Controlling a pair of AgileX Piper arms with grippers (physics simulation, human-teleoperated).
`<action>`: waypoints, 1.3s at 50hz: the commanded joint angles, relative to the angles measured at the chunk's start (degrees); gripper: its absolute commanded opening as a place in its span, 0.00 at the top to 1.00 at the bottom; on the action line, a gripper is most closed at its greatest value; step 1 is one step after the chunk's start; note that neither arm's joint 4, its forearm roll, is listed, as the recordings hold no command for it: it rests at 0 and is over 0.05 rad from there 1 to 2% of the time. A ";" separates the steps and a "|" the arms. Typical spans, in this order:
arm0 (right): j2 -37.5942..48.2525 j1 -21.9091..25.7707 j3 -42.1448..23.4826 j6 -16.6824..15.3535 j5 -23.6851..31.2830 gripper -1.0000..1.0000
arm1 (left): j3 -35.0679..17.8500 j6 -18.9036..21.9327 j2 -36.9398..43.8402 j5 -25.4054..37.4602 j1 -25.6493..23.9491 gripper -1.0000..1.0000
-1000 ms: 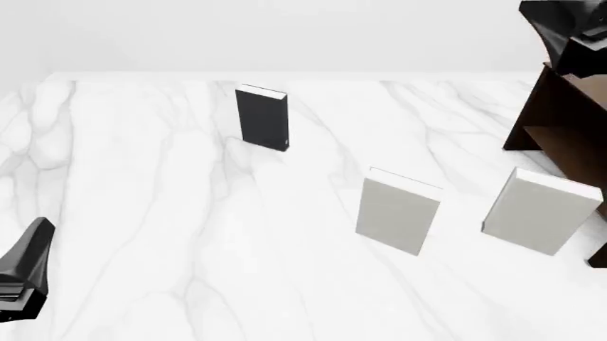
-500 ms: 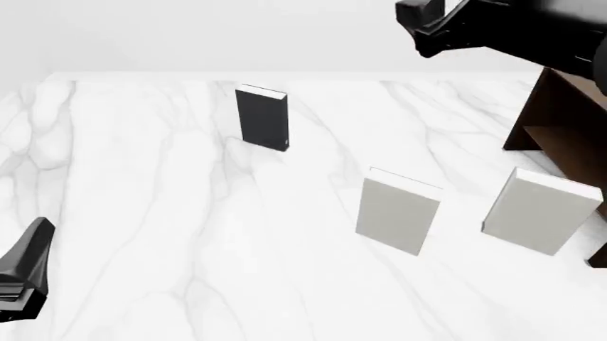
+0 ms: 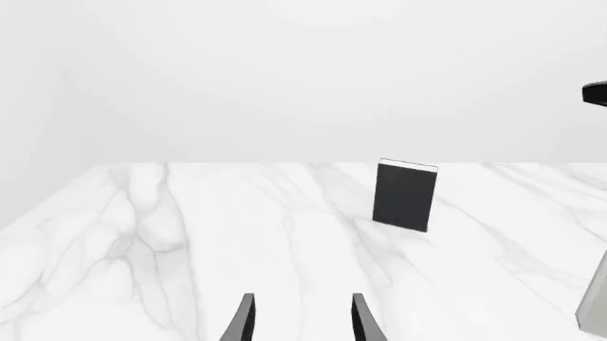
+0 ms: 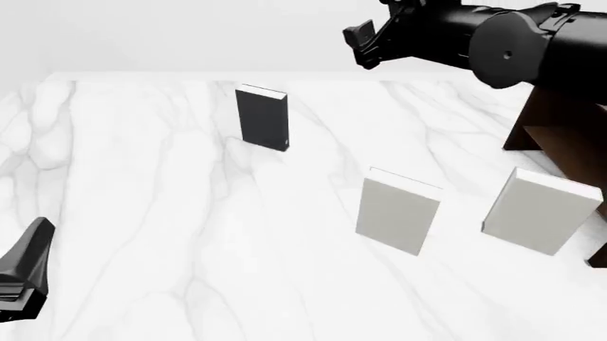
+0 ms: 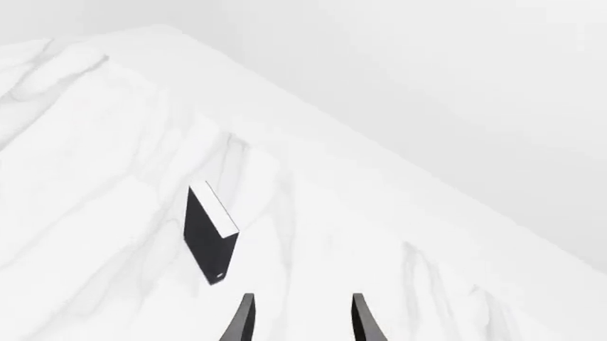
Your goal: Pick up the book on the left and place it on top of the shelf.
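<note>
I've swung the right arm (image 4: 493,39) out from the far right corner, where a second ago only its tip showed above the shelf (image 4: 559,135). Now it stretches across the top of the front view, its gripper (image 4: 365,35) high above the bench (image 4: 142,213) and to the right of the book (image 4: 263,117). Half a second back it was only partway over, so the sweep toward the book is well under way.

The book itself has not budged: it stands upright on the far left-centre of the bench, dark cover facing me, white page edge on top, well apart from the two pale books (image 4: 399,213) nearer the shelf. In the right wrist view the book (image 5: 209,238) sits ahead of the fingers (image 5: 244,320), which are spread with nothing between them. The left gripper's fingers (image 3: 365,320) are also parted and empty, and that arm has stayed parked at the near left corner, its camera looking along the bench at the book (image 3: 406,195).

So nothing is grasped yet. I judge this as the approach: the right arm is taking the job. Next I'd need to drop down and line the fingers across the book's thin sides; being narrow and upright, a nudge could tip it.
</note>
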 commanded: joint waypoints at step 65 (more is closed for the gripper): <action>26.60 6.95 -18.67 4.54 -2.52 0.00 | 0.00 0.00 0.00 0.00 0.00 0.00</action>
